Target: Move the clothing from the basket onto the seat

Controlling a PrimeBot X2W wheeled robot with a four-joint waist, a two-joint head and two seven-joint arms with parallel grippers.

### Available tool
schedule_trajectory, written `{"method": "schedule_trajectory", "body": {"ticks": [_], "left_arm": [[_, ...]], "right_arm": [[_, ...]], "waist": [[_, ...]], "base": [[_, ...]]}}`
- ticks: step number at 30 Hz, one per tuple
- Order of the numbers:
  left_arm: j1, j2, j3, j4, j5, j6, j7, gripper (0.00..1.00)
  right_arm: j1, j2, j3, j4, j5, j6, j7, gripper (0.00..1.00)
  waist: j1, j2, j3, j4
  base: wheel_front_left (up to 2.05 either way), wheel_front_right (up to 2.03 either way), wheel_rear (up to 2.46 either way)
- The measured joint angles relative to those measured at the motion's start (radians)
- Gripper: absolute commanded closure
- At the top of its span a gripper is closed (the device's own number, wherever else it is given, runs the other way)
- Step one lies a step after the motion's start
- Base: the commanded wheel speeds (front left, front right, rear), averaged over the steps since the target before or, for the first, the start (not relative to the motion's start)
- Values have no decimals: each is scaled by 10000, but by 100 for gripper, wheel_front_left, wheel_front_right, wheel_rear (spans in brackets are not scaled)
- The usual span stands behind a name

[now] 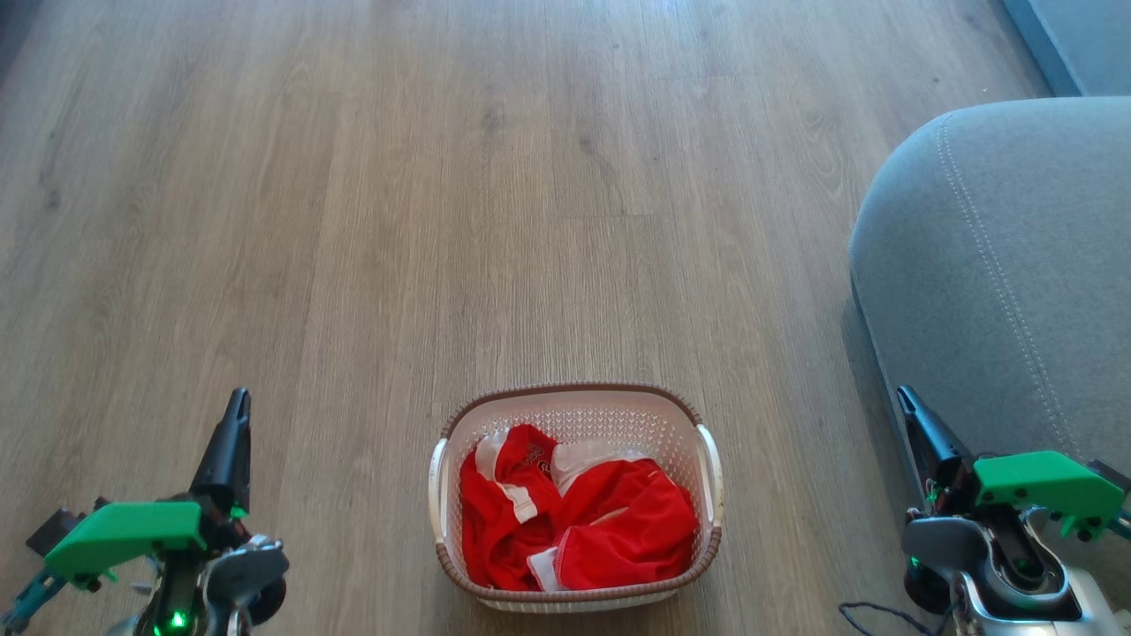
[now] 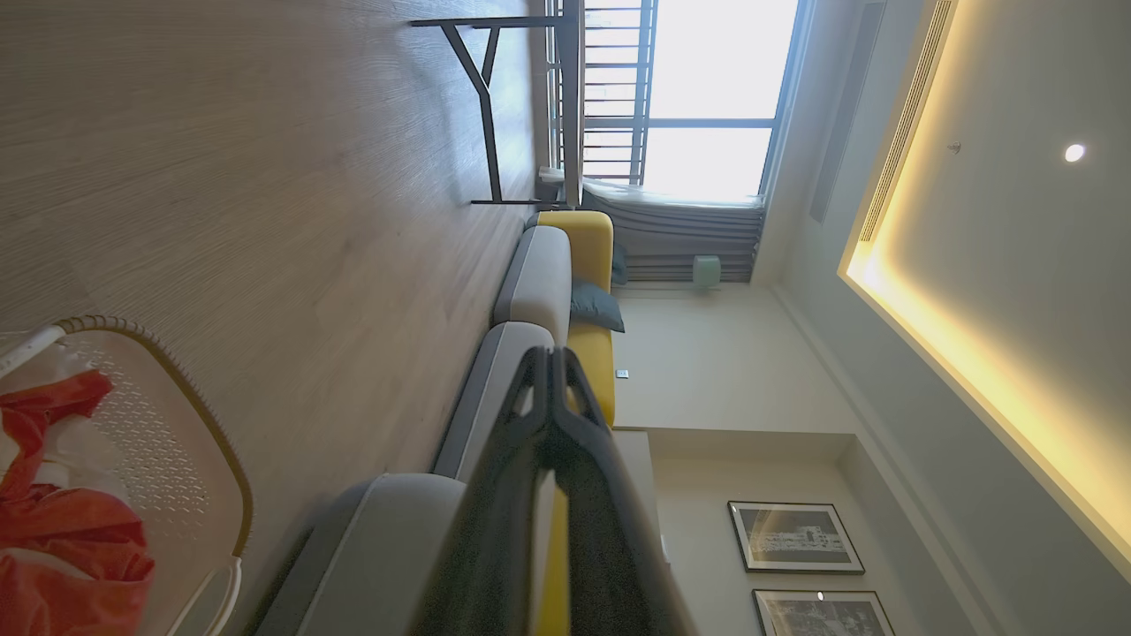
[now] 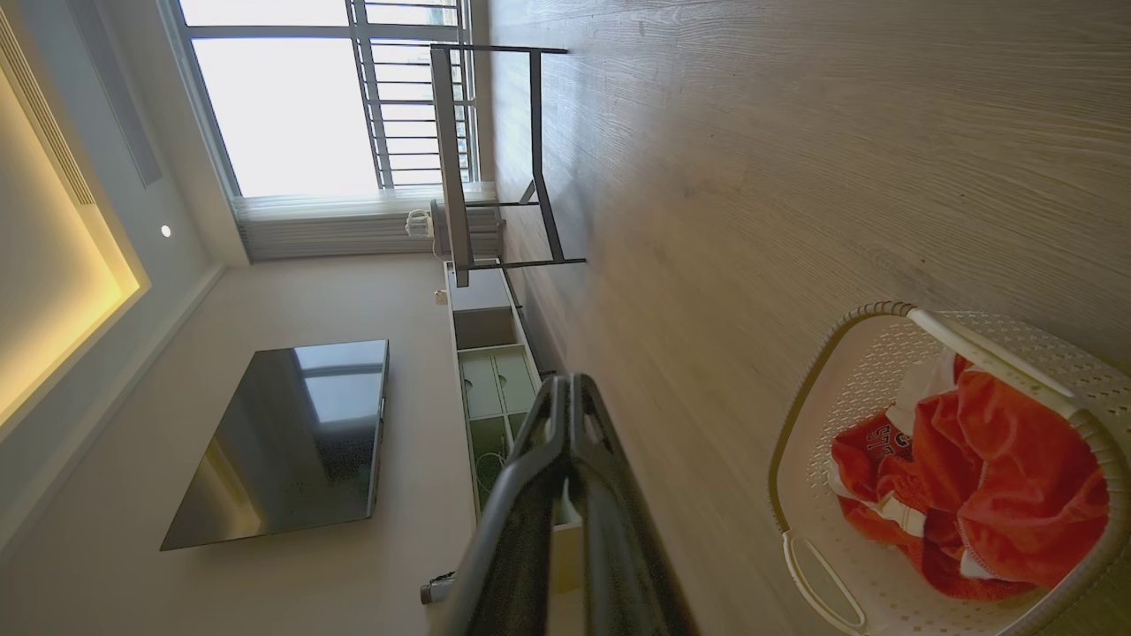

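Red clothing (image 1: 574,521) with white stripes lies bunched inside the cream basket (image 1: 711,477), which stands on the wooden floor near the bottom middle of the head view. The grey seat (image 1: 998,265) with light stitching rises at the right. My left gripper (image 1: 237,406) is shut and empty, low at the left, well apart from the basket. My right gripper (image 1: 906,399) is shut and empty at the lower right, beside the seat's front edge. The left wrist view shows the basket (image 2: 190,397) and clothing (image 2: 62,548) at its lower left; the right wrist view shows the basket (image 3: 804,415) with the clothing (image 3: 981,477).
Wooden floor (image 1: 530,177) stretches ahead of the basket. A blue-grey edge (image 1: 1060,44) shows at the top right. The wrist views show a black-framed table (image 3: 495,150) by the window, a wall television (image 3: 283,442), a low cabinet (image 3: 490,380) and a grey-and-yellow sofa (image 2: 548,283).
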Motion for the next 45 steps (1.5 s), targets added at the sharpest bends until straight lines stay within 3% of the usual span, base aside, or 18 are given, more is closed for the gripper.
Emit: {"method": "schedule_trajectory", "body": {"ticks": [14, 15, 23, 45], "left_arm": [[0, 0, 0, 0, 0, 0, 0, 100], [2, -10, -2, 21, 0, 0, 0, 0], [850, -140, -69, 1129, 0, 8, -10, 0], [94, -33, -349, 1415, 780, 8, -688, 0]], "right_arm": [[0, 0, 0, 0, 0, 0, 0, 100], [2, 4, 4, 21, -2, 0, -2, 0], [695, 119, 44, 1053, -2, -2, -8, 0], [-32, -178, 826, 1116, -738, -2, -639, 0]], "waist": [[0, 0, 0, 0], [0, 0, 0, 0], [0, 0, 8, -1], [0, 0, 55, -2]], "base": [[0, 0, 0], [0, 0, 0], [0, 0, 0], [0, 0, 0]]}}
